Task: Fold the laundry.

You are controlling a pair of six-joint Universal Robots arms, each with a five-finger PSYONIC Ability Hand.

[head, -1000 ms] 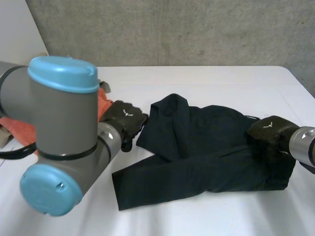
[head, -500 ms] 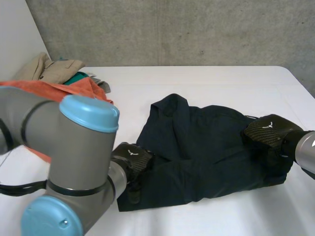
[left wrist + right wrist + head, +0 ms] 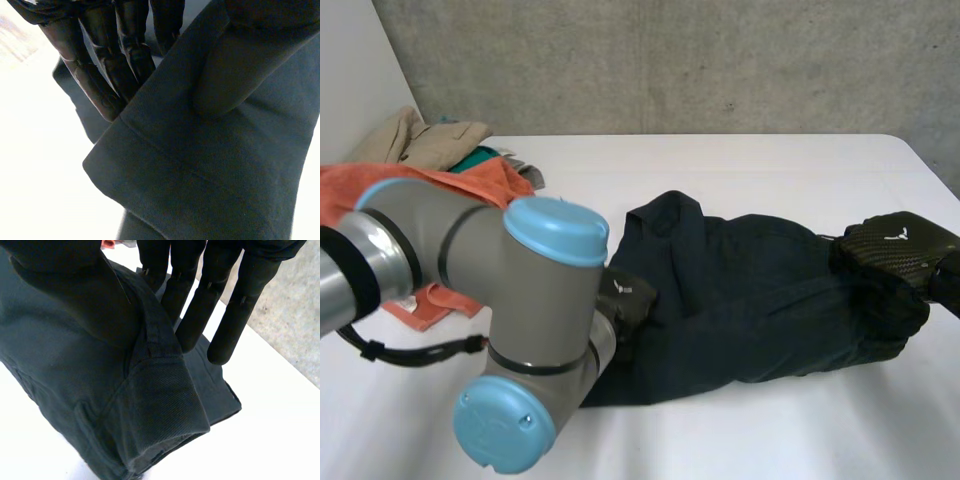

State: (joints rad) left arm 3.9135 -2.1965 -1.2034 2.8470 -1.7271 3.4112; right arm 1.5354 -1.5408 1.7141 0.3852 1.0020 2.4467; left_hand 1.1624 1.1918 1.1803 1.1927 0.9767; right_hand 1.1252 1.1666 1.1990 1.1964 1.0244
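Observation:
Dark trousers [image 3: 750, 290] lie across the white table [image 3: 770, 170], waist to the right and leg ends to the left. My left hand [image 3: 625, 300] is at the near-left leg end. In the left wrist view its fingers [image 3: 100, 75] go behind the hem [image 3: 200, 175] and its thumb [image 3: 225, 75] presses on the front, pinching the cloth. My right hand [image 3: 895, 250] is at the waist end. Its thumb [image 3: 75, 290] lies on top of the waistband [image 3: 160, 405] and its fingers [image 3: 200, 315] reach down behind it, so the cloth is gripped and bunched.
A pile of other laundry sits at the back left: an orange cloth [image 3: 450, 185], a beige garment [image 3: 420, 140] and something green [image 3: 485, 158]. My left arm's big elbow [image 3: 520, 340] fills the near left and covers part of the leg end.
My left hand came down from beside the trousers' far-left fold to the near-left leg end and closed on the hem. My right hand rose slightly, still holding the waist.

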